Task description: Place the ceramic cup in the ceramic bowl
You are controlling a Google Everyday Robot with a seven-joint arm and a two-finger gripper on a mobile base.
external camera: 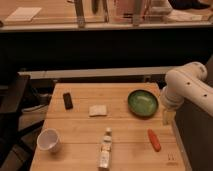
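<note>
The ceramic cup (49, 140) is a small plain white cup standing upright at the table's front left corner. The ceramic bowl (142, 103) is a shallow glossy green bowl standing on the right side of the table, towards the back. My white arm (187, 89) comes in from the right edge. My gripper (168, 116) hangs below the arm at the table's right edge, just right of the bowl and far from the cup. Nothing shows in it.
On the wooden table (75, 127) lie a small white bottle (105, 148) at the front middle, an orange-red carrot-like thing (154, 140) at the front right, a white packet (98, 110) in the middle and a black flat object (67, 100) at the back left. A dark counter stands behind.
</note>
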